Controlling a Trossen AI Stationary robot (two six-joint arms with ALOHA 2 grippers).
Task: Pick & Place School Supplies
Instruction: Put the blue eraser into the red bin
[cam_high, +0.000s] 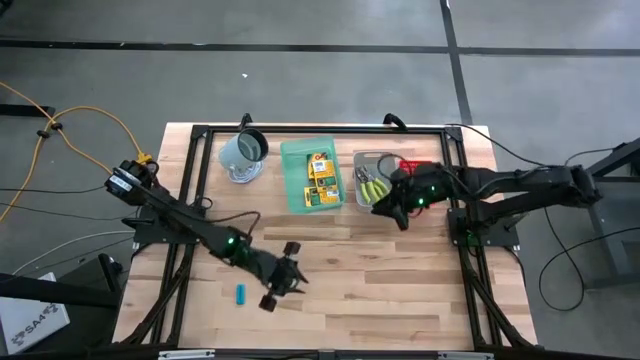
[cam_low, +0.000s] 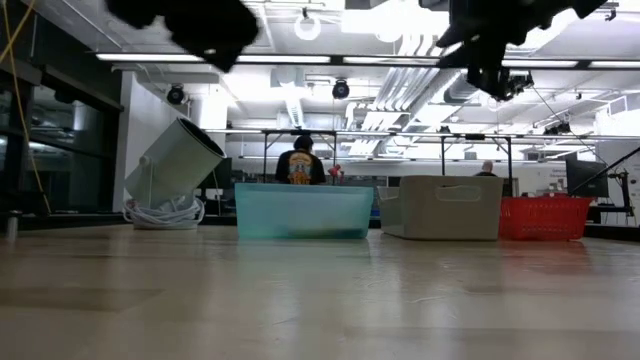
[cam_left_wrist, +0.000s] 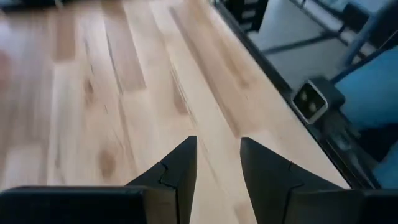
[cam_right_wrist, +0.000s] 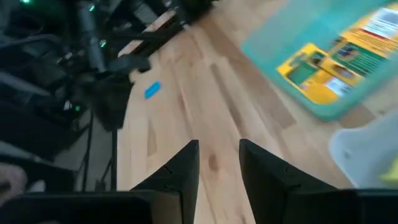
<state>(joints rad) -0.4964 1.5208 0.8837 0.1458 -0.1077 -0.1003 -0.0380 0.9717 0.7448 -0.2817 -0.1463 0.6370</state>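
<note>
One cyan-blue piece (cam_high: 241, 293) lies on the wooden table near its front, left of centre; it also shows in the right wrist view (cam_right_wrist: 152, 89). My left gripper (cam_high: 285, 276) hovers open just to its right, above bare wood (cam_left_wrist: 217, 140). Yellow-orange boxes (cam_high: 321, 178) lie in the green tray (cam_high: 296, 190), and they show again in the right wrist view (cam_right_wrist: 323, 71). Yellow-green-handled tools (cam_high: 372, 186) lie in the grey tray (cam_high: 362, 160). My right gripper (cam_high: 386, 208) hangs open over the grey tray's near edge, holding nothing (cam_right_wrist: 219, 143).
A grey-green mug (cam_high: 243, 152) leans tilted on a white coil at the far left (cam_low: 175, 165). A red tray (cam_high: 412, 164) stands right of the grey one, partly under my right arm. Bare wood spreads across the table's near half. A person stands in the room beyond (cam_low: 299, 165).
</note>
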